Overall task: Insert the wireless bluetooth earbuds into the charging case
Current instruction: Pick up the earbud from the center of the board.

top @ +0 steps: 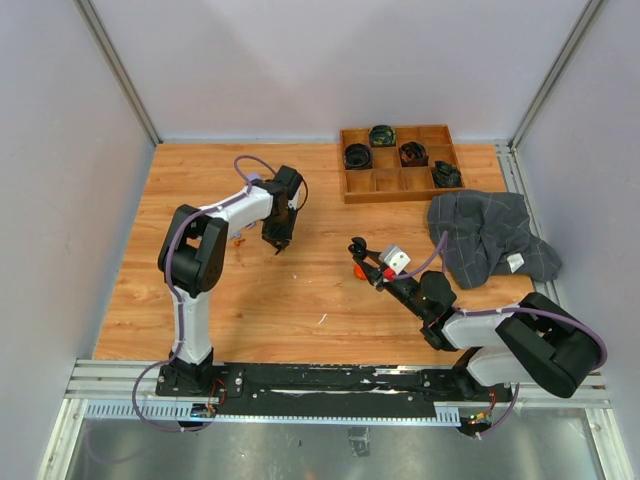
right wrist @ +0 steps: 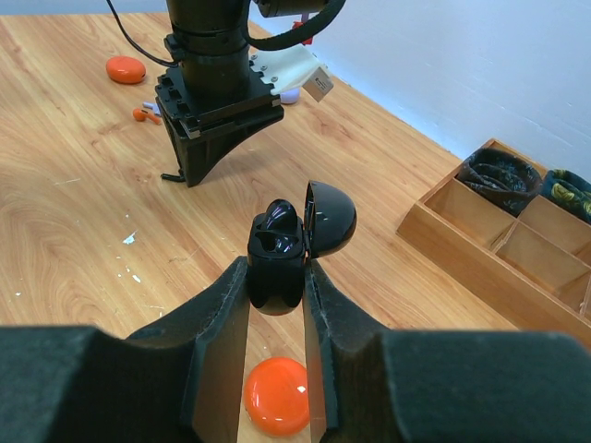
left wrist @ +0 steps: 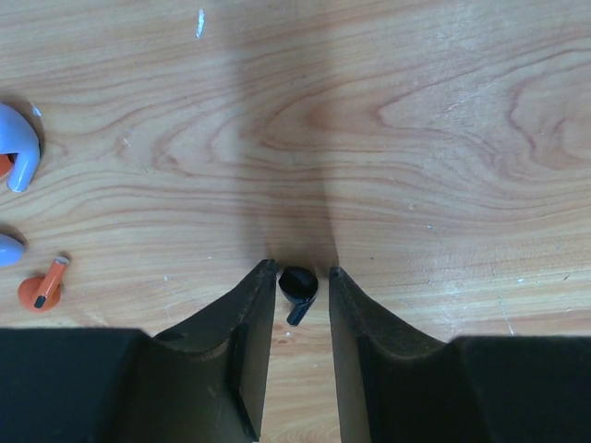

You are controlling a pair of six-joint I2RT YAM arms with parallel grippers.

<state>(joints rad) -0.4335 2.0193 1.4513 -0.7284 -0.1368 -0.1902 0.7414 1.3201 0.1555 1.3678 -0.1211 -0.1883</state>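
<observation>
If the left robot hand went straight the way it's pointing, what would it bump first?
Most likely the little black earbud lying on the wooden table. The left gripper points down at it, open fingers on either side, so the earbud comes first, then the table.

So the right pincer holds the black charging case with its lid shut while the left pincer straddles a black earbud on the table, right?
Not quite: the right wrist view shows the lid open, tipped back. The rest holds: the right pincer holds the black charging case and the left pincer straddles a black earbud on the table.
</observation>
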